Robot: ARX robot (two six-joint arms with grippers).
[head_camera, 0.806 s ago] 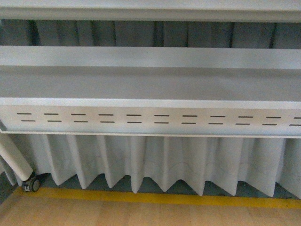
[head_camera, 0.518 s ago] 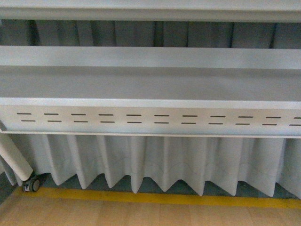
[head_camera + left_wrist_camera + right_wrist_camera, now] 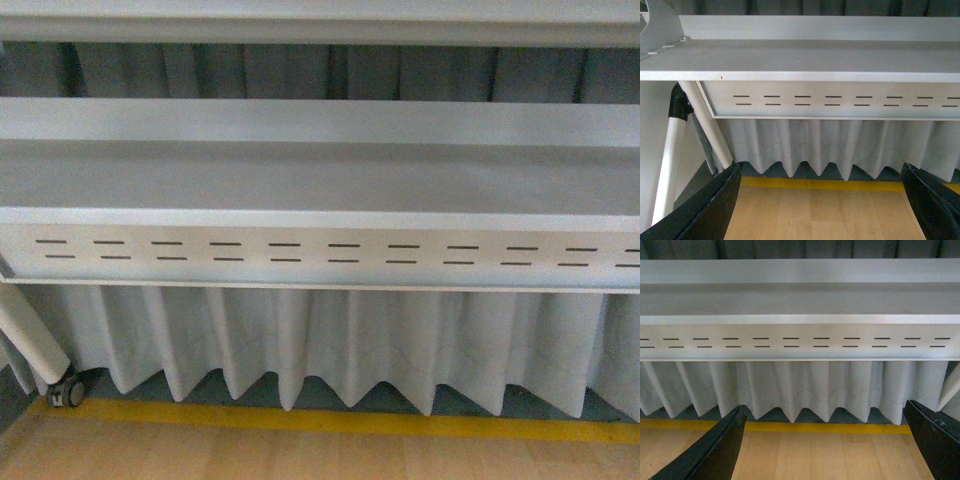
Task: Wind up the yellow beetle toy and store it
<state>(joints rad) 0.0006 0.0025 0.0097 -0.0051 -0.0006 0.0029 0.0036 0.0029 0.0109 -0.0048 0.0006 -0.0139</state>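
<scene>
The yellow beetle toy is out of view in every frame. My left gripper is open, its two black fingers wide apart over bare wooden floor with nothing between them. My right gripper is open too, black fingers spread above the same kind of floor, holding nothing. Neither arm shows in the front view.
A grey metal shelf with a slotted front panel spans the front view, with a second shelf above. A pleated grey curtain hangs below it. A yellow floor stripe and a caster wheel sit low down. A white leg stands beside the left gripper.
</scene>
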